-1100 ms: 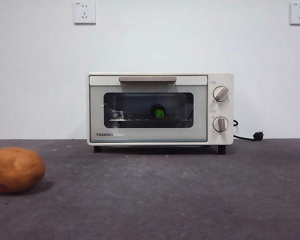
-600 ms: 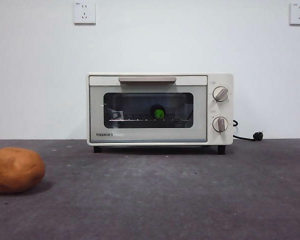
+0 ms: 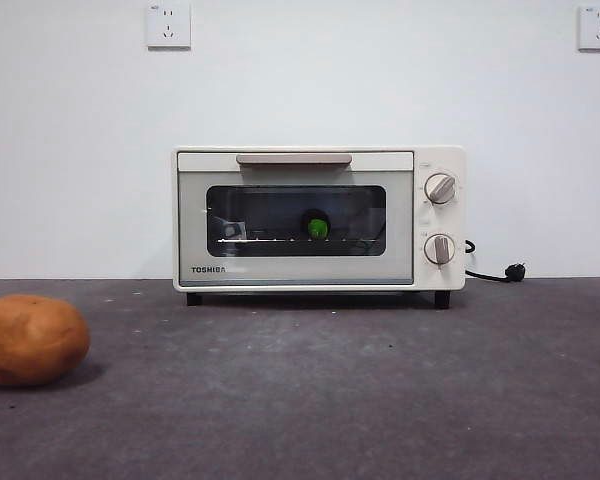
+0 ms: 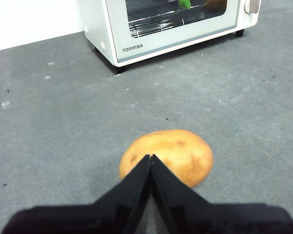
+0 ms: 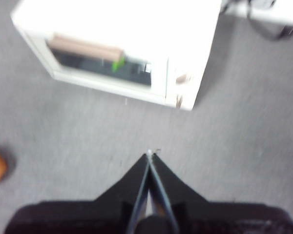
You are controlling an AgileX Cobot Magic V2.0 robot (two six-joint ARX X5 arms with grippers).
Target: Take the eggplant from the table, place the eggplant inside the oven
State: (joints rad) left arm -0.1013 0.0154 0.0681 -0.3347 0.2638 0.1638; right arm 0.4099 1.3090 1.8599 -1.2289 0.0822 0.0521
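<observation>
Left gripper [image 4: 150,157]: its two black jaws were pressed tip to tip with nothing between them, poised above the table just short of the potato.
Right gripper [image 5: 150,155]: its black jaws also met at the tips, empty, held high over the bare table in front of the oven; the wrist picture was blurred.
Potato [image 4: 167,157]: a round orange-brown potato lay on the table just beyond the left gripper's tips, well apart from the oven; in the front view it sat at the near left edge [image 3: 30,339].
Table [image 3: 360,390]: a flat, dark grey, felt-like surface with faint speckles.
Oven [image 3: 318,218]: a small cream-white Toshiba toaster oven with a dark glass window stood at the back of the table against the white wall, its door closed, its beige bar handle [image 3: 294,158] along the top of the door and two round knobs [image 3: 440,188] stacked at the right.
Eggplant [image 3: 318,227]: inside the oven, on the wire rack, its bright green stem cap showing through the glass; the dark purple body was hard to make out behind the window.
Power cord [image 3: 500,272]: a black cord and plug lay on the table beside the oven's right side.
</observation>
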